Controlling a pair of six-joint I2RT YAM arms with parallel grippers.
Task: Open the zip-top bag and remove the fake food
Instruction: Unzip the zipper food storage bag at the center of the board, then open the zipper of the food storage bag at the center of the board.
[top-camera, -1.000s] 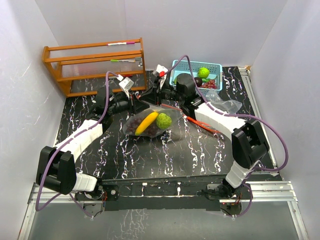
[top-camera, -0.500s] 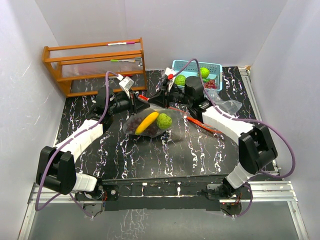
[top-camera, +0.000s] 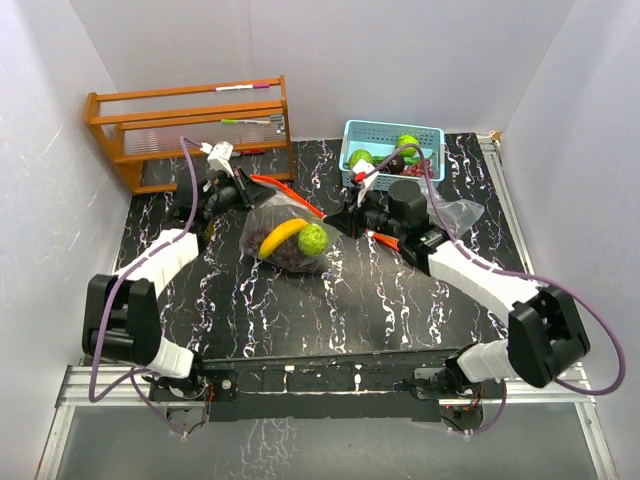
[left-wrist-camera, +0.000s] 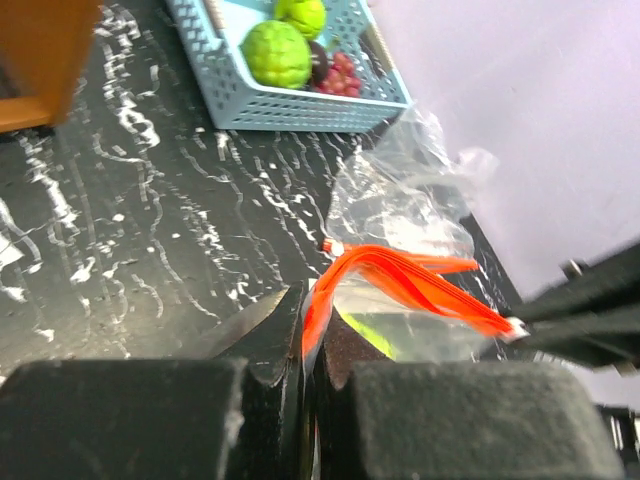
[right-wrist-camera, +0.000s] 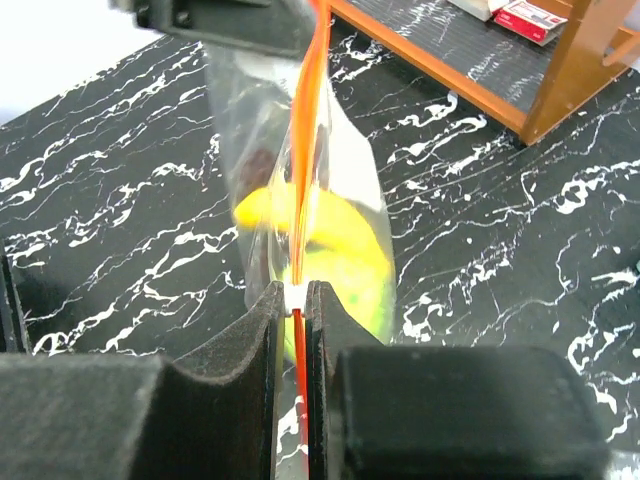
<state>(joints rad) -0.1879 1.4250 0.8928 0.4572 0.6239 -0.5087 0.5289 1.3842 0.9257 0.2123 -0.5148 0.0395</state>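
Note:
The clear zip-top bag (top-camera: 268, 222) hangs between my two grippers over the middle of the table. Its orange zip strip (top-camera: 290, 196) is stretched taut from one to the other. Inside it lie fake food pieces: a yellow banana (top-camera: 281, 237), a bumpy lime-green ball (top-camera: 313, 238) and dark grapes (top-camera: 291, 257). My left gripper (top-camera: 247, 186) is shut on the far-left end of the strip (left-wrist-camera: 345, 275). My right gripper (top-camera: 333, 220) is shut on the white slider (right-wrist-camera: 297, 296) at the near-right end, and the banana (right-wrist-camera: 262, 208) shows through the plastic behind it.
A light-blue basket (top-camera: 393, 127) at the back right holds green balls and red grapes. An empty, crumpled clear bag (top-camera: 455, 212) lies under my right forearm. A wooden rack (top-camera: 190, 125) stands at the back left.
My right gripper has come forward and right, away from the basket. My left gripper has drawn back to the left with the bag's end, so the strip now spans a wider gap.

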